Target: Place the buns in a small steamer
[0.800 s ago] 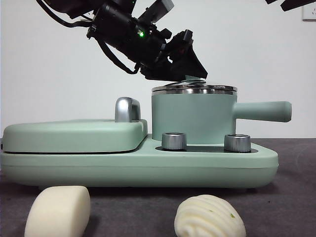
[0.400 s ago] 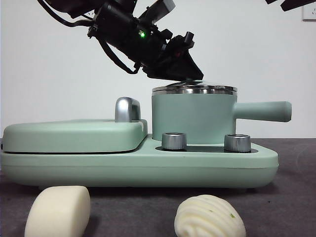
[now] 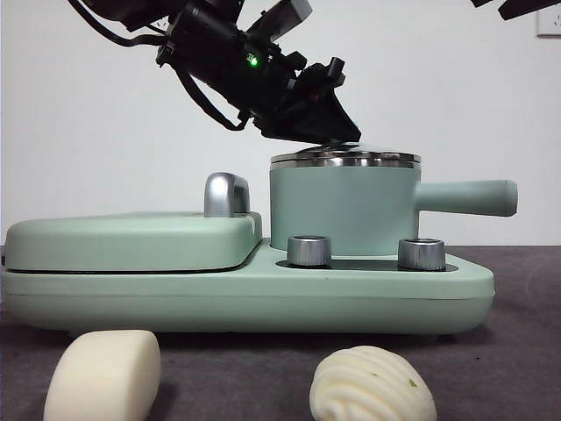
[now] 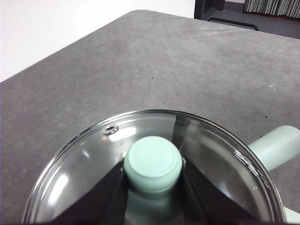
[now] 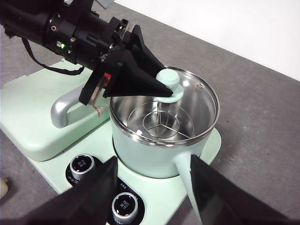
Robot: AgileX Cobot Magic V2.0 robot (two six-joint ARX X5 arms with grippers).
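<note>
The smooth loaf-shaped bun (image 3: 103, 375) and the ridged bun (image 3: 372, 384) lie on the grey table in front of the cooker. The small steamer (image 3: 342, 206) stands on the cooker's right half, its handle pointing right. My left gripper (image 3: 337, 132) is shut on the green knob (image 4: 153, 161) of the glass lid (image 4: 84, 178). The lid rests flat on the steamer's rim (image 5: 164, 140). A wire rack (image 5: 161, 123) shows inside through the glass. My right gripper (image 5: 152, 161) is open and empty above the steamer, a black tip at the front view's top right (image 3: 517, 7).
The flat mint-green griddle plate (image 3: 131, 241) with its chrome handle (image 3: 226, 195) fills the cooker's left half. Two steel dials (image 3: 308, 250) (image 3: 421, 253) sit on the base in front of the steamer. The left arm reaches in from the upper left.
My left gripper has closed on the knob. The buns and the right arm have not moved.
</note>
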